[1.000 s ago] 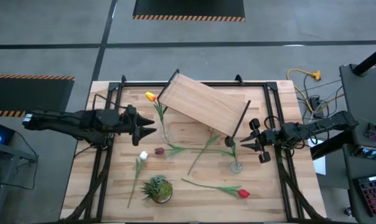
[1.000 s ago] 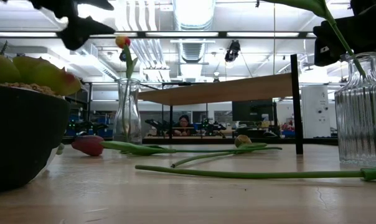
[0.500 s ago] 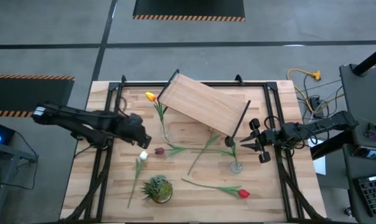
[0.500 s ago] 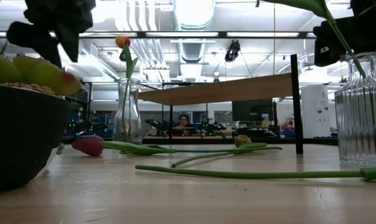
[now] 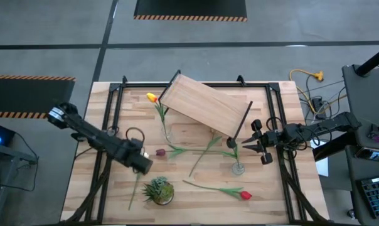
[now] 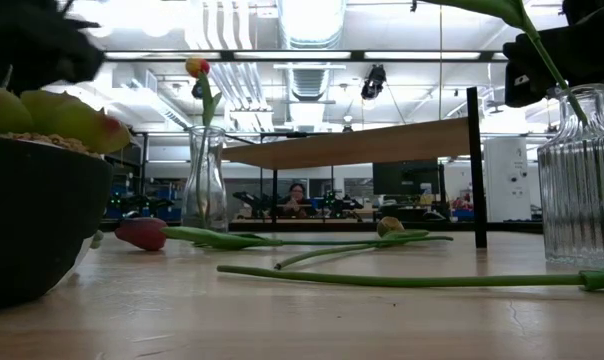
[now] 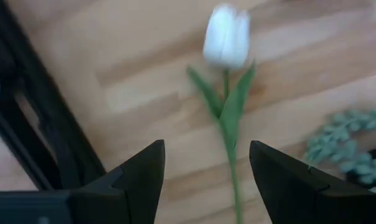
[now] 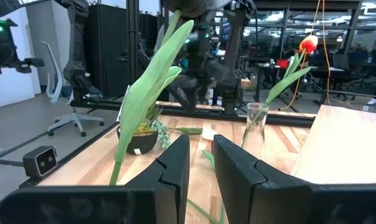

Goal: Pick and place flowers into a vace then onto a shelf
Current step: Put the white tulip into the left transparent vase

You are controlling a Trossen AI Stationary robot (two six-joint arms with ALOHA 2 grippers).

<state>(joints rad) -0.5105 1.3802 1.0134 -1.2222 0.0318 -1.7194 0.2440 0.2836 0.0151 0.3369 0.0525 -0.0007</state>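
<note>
My left gripper [image 5: 141,164] [image 7: 206,186] is open and points down over the white tulip [image 7: 225,38], which lies flat on the table. Its stem [image 7: 230,134] runs between the two fingers, untouched. My right gripper [image 5: 245,145] [image 8: 201,163] hangs shut just above the ribbed glass vase [image 5: 238,167] [image 6: 580,180]. A tulip stands in that vase, and its stem and leaf [image 8: 147,93] rise beside the fingers. A second vase [image 5: 166,135] [image 6: 204,180] holds a yellow-red tulip [image 5: 152,97]. The maroon tulip [image 5: 160,152] and red tulip [image 5: 245,195] lie on the table. The shelf [image 5: 205,105] stands behind them.
The small potted plant [image 5: 159,190] sits close to my left gripper on its near side. Another green stem [image 5: 202,157] lies mid-table between the vases. Black frame rails [image 5: 105,163] run along both table sides. A person sits far behind the table [image 6: 297,198].
My left arm has swung away from the vase with the yellow-red tulip toward the table's near edge. It has come down and tipped its gripper downward over the white tulip. My right arm and the flowers have kept still.
</note>
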